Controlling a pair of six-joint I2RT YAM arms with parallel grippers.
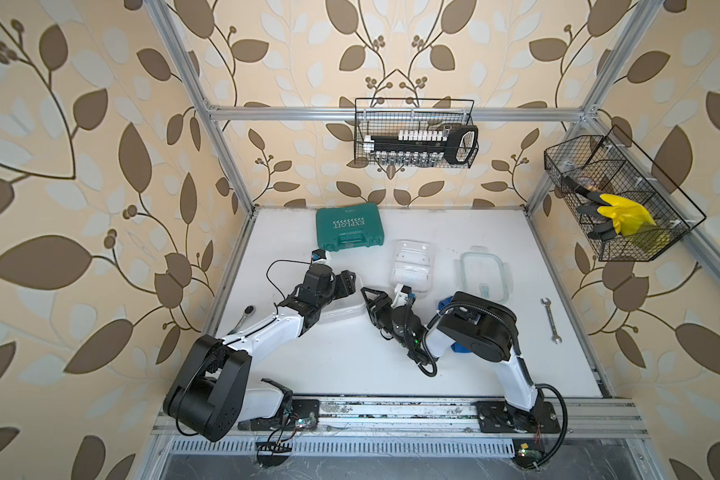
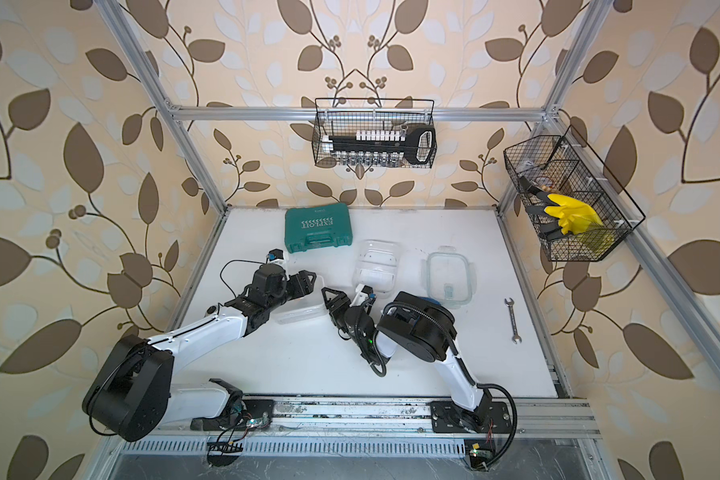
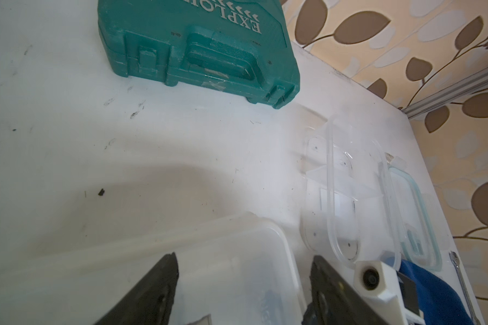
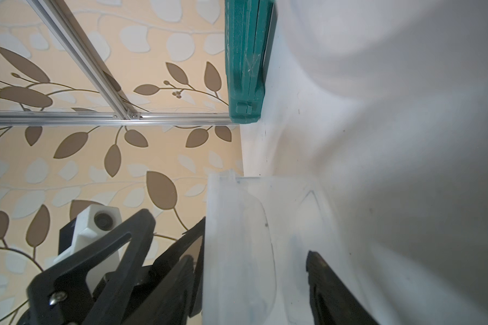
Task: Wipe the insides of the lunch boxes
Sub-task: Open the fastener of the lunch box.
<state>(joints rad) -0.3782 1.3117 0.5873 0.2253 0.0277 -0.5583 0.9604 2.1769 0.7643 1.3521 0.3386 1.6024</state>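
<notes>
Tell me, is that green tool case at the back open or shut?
Shut. The green case lies flat, its two halves closed together, and both clasps beside the handle look snapped down.

An open, lidless clear tub (image 1: 348, 311) stands upright at the middle of the white table (image 1: 350, 365). Behind it, slightly right and apart, stands a second clear tub (image 1: 411, 266). Further right a green-rimmed clear lid (image 1: 486, 274) lies flat.

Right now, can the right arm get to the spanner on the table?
Probably yes: the spanner lies on bare table beside the right arm, nothing between them, though the right gripper points away at the lunch box.
</notes>
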